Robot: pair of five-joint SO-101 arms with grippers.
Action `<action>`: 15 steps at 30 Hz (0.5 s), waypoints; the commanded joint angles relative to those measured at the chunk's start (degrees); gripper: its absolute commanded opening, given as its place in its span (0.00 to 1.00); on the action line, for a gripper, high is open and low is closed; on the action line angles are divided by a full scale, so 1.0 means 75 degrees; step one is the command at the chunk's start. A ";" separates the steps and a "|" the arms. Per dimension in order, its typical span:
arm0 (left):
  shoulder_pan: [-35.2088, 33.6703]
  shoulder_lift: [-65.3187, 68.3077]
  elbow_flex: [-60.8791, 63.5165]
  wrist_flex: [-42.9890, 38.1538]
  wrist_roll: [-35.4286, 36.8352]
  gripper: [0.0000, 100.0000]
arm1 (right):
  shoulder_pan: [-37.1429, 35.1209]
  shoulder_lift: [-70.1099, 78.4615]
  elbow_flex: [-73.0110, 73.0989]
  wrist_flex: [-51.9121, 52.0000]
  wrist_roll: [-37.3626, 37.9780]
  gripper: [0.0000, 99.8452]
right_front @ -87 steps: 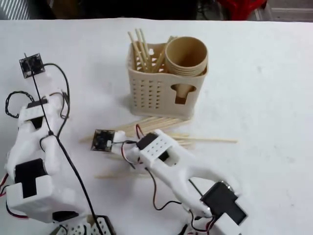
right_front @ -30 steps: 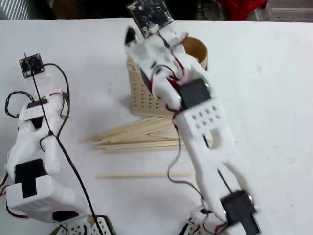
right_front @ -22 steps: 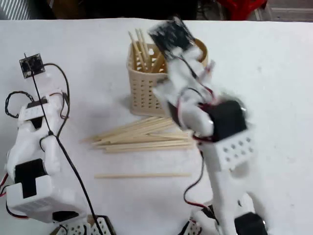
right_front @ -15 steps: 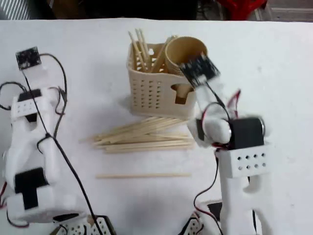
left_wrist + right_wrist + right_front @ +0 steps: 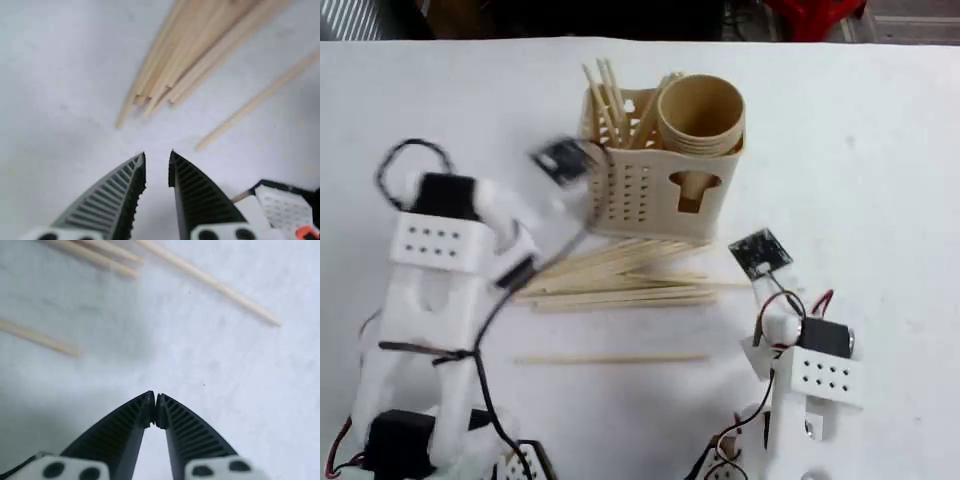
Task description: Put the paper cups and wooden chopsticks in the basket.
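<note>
The basket (image 5: 650, 190) stands toward the far edge of the bench (image 5: 880, 180), with bare white surface running well out to its right and left. Stacked paper cups (image 5: 700, 115) sit in its right side, their lower parts hidden behind the wall except through a handle cutout (image 5: 695, 190). A few wooden chopsticks (image 5: 605, 95) lean upright in its left side. A loose pile of chopsticks (image 5: 620, 280) lies just in front of the basket, and a single chopstick (image 5: 610, 357) lies apart, nearer the arms. The left tool (image 5: 156, 165) hovers by the pile's ends, its fingers a narrow gap apart and holding nothing — its arm (image 5: 435, 270) is blurred from above, with a cable (image 5: 555, 255) crossing the pile's left end. The right tool (image 5: 154, 407), tips pressed together and empty, hangs over bare bench near the pile's right end.
</note>
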 commanded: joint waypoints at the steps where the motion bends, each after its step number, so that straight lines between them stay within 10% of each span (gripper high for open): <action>1: 0.1412 -0.0252 0.0715 0.0117 -0.0692 0.09 | 0.0428 -0.0147 0.0727 -0.0967 0.0117 0.02; 8: 0.4179 -0.0193 0.2919 -0.1875 -0.0152 0.10 | 0.0651 -0.0158 0.1875 -0.2151 0.0105 0.02; 15: 0.4554 -0.0182 0.3470 -0.4021 0.0223 0.10 | 0.0803 -0.0170 0.1875 -0.2151 0.0105 0.02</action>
